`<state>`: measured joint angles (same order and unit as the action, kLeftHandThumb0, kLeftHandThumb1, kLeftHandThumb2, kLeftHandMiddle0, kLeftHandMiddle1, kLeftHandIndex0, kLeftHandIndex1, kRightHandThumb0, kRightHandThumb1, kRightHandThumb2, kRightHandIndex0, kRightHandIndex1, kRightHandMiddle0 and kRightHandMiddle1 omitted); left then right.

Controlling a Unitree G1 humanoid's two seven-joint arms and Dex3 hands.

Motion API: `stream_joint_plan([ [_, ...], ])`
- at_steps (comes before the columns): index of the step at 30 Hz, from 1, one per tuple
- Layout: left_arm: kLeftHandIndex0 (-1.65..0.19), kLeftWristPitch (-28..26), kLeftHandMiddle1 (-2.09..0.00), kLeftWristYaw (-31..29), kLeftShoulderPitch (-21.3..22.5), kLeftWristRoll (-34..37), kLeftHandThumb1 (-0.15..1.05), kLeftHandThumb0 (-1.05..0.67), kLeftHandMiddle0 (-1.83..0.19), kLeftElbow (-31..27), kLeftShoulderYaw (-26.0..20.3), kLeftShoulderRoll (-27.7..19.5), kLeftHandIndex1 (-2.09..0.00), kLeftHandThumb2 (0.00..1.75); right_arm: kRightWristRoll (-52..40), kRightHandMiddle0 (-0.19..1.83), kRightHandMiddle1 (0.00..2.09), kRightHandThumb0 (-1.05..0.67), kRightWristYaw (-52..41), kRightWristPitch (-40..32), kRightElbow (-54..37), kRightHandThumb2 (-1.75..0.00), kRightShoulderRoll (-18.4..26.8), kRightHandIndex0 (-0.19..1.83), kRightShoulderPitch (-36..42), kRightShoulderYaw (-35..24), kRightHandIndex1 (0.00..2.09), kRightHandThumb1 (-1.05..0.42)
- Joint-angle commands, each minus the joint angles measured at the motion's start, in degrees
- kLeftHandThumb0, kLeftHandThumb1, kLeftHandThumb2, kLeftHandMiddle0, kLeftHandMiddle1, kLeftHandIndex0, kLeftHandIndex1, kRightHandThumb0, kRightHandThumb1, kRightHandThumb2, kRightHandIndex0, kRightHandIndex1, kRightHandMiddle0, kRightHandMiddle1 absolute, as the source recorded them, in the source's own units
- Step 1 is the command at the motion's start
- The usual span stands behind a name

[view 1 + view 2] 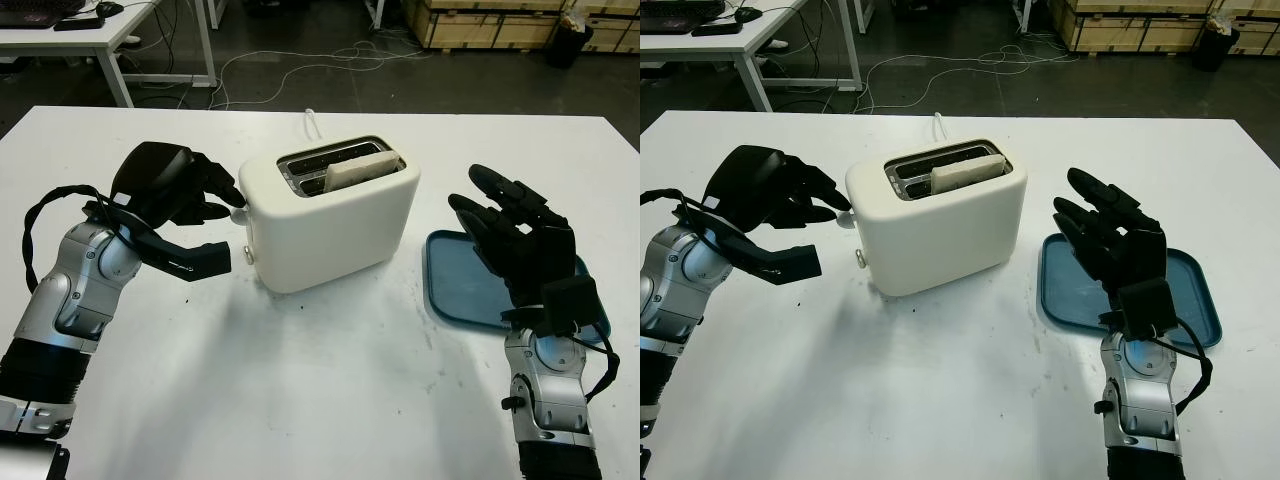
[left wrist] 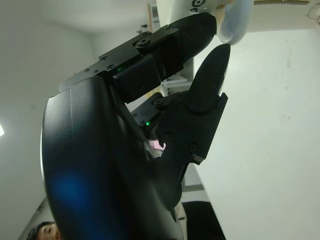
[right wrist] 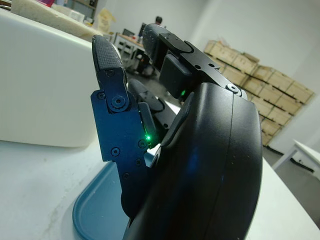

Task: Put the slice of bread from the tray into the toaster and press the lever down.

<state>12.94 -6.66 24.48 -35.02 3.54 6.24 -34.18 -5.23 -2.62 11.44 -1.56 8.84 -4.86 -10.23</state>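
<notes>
A white toaster [image 1: 330,215] stands mid-table with a slice of bread [image 1: 355,170] standing up out of its near slot. My left hand [image 1: 222,200] is at the toaster's left end. Its fingertips [image 2: 210,22] touch the pale lever knob [image 2: 232,22], while the thumb [image 1: 205,260] hangs lower, away from the toaster. Nothing is grasped. My right hand [image 1: 510,235] is raised, open, over the blue tray [image 1: 450,290] to the right of the toaster. No bread lies on the visible part of the tray.
A white cord [image 1: 312,122] runs from behind the toaster toward the far table edge. Beyond the table are a desk [image 1: 90,35], floor cables and wooden crates [image 1: 500,20]. A bare white tabletop [image 1: 300,380] lies in front of the toaster.
</notes>
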Motion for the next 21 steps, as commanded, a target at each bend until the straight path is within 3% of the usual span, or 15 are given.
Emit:
stream_joint_plan([
  [1, -1.37, 1.05, -0.64, -0.71, -0.05, 0.6, 0.69, -0.17, -1.23, -0.76, 0.44, -0.43, -0.03, 0.0, -0.12, 0.82, 0.0, -0.47, 0.26, 0.45, -0.48, 0.0, -0.33, 0.91, -0.74, -0.17, 0.0, -0.91],
  [21, -1.38, 1.9, -0.64, -1.56, -0.26, 0.79, 0.7, -0.14, -1.27, 1.01, 1.47, 0.49, -0.01, 0.0, 0.48, 0.81, 0.0, -0.47, 0.44, 0.64, -0.06, 0.0, -0.37, 0.9, -0.51, -0.11, 0.0, -0.91],
])
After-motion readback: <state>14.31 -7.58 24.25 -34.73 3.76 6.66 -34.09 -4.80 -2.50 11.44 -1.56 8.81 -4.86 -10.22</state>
